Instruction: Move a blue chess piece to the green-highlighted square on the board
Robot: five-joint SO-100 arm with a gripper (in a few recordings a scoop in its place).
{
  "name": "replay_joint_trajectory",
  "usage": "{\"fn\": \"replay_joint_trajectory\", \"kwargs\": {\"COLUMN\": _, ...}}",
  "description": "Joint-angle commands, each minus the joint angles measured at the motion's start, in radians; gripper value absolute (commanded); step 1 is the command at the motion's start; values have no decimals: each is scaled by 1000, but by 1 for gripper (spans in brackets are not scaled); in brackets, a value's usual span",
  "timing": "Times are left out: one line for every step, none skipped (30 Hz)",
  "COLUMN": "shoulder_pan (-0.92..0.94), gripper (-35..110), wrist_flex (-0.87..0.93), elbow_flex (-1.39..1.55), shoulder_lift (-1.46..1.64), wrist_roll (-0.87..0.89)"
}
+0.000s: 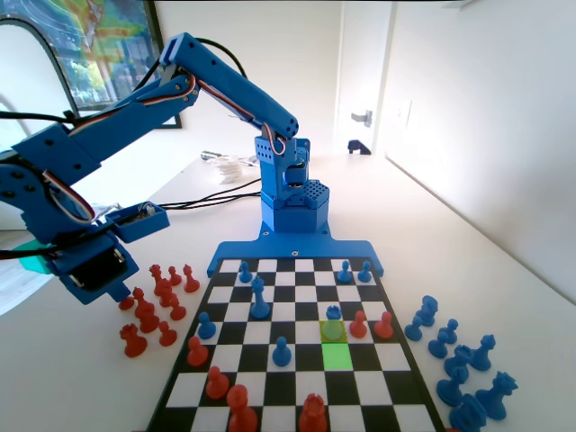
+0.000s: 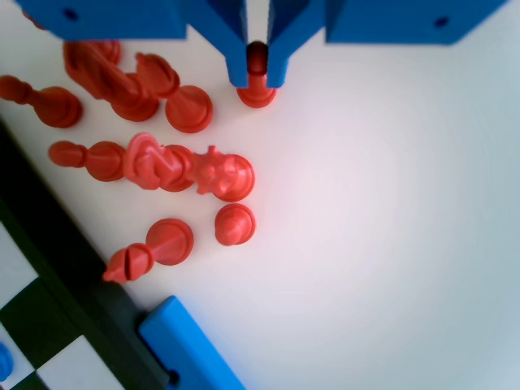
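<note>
Hanging off-board at the left of the fixed view, the gripper sits low over the table, right at the cluster of captured red pieces beside the board. Wrist view confirms it: the gripper has its two jaws narrow, closed around a red pawn (head between the jaws, base standing on the white table below them). Other red pieces stand left of and below it in that view, apart from the held one; the board corner shows at bottom left. Moving right in the fixed view: on the board, a tall slender blue piece stands in the left-centre files, blue pawns near it at and, red pieces along the near rows. The blue chess piece stands right of centre on the duller yellow-olive square, tinted greenish there, untouched and well apart from the gripper. The green-highlighted square lies directly on its near side, touching that square edge to edge, with nothing standing on it. Two red pawns stand just right of the tinted pawn. Further right, off-board, captured blue pieces are grouped on the table.
</note>
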Motion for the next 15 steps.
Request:
{"fn": "replay_joint_trajectory", "kwargs": {"shoulder_pan": 6, "gripper": 8, "wrist_flex": 8, "elbow_flex": 2, "shoulder_lift": 49, "wrist_roll": -21}}
{"fn": "replay_joint_trajectory", "kwargs": {"shoulder_pan": 8, "gripper": 9, "wrist_flex": 6, "elbow_flex": 2, "shoulder_lift": 52, "wrist_roll": -25}}
{"fn": "replay_joint_trajectory", "kwargs": {"shoulder_pan": 9, "gripper": 10, "wrist_flex": 6, "elbow_flex": 2, "shoulder_lift": 55, "wrist_roll": -31}}
{"fn": "replay_joint_trajectory", "kwargs": {"shoulder_pan": 11, "gripper": 10, "wrist_flex": 6, "elbow_flex": 3, "shoulder_lift": 58, "wrist_roll": -37}}
{"fn": "replay_joint_trajectory", "kwargs": {"shoulder_pan": 12, "gripper": 11, "wrist_flex": 8, "elbow_flex": 3, "shoulder_lift": 63, "wrist_roll": -43}}
{"fn": "replay_joint_trajectory", "kwargs": {"shoulder_pan": 12, "gripper": 11, "wrist_flex": 11, "elbow_flex": 3, "shoulder_lift": 67, "wrist_roll": -51}}
{"fn": "replay_joint_trajectory", "kwargs": {"shoulder_pan": 14, "gripper": 11, "wrist_flex": 15, "elbow_flex": 3, "shoulder_lift": 71, "wrist_roll": -57}}
{"fn": "replay_joint_trajectory", "kwargs": {"shoulder_pan": 15, "gripper": 11, "wrist_flex": 18, "elbow_flex": 3, "shoulder_lift": 74, "wrist_roll": -63}}
{"fn": "replay_joint_trajectory", "kwargs": {"shoulder_pan": 15, "gripper": 11, "wrist_flex": 21, "elbow_flex": 3, "shoulder_lift": 78, "wrist_roll": -69}}
{"fn": "replay_joint_trajectory", "kwargs": {"shoulder_pan": 17, "gripper": 11, "wrist_flex": 26, "elbow_flex": 2, "shoulder_lift": 80, "wrist_roll": -75}}
{"fn": "replay_joint_trajectory", "kwargs": {"shoulder_pan": 18, "gripper": 11, "wrist_flex": 34, "elbow_flex": 0, "shoulder_lift": 83, "wrist_roll": -84}}
{"fn": "replay_joint_trajectory", "kwargs": {"shoulder_pan": 20, "gripper": 11, "wrist_flex": 43, "elbow_flex": -3, "shoulder_lift": 89, "wrist_roll": -92}}
{"fn": "replay_joint_trajectory", "kwargs": {"shoulder_pan": 20, "gripper": 11, "wrist_flex": 54, "elbow_flex": -6, "shoulder_lift": 95, "wrist_roll": -100}}
{"fn": "replay_joint_trajectory", "kwargs": {"shoulder_pan": 21, "gripper": 11, "wrist_flex": 66, "elbow_flex": -11, "shoulder_lift": 103, "wrist_roll": -104}}
{"fn": "replay_joint_trajectory", "kwargs": {"shoulder_pan": 23, "gripper": 11, "wrist_flex": 81, "elbow_flex": -15, "shoulder_lift": 112, "wrist_roll": -109}}
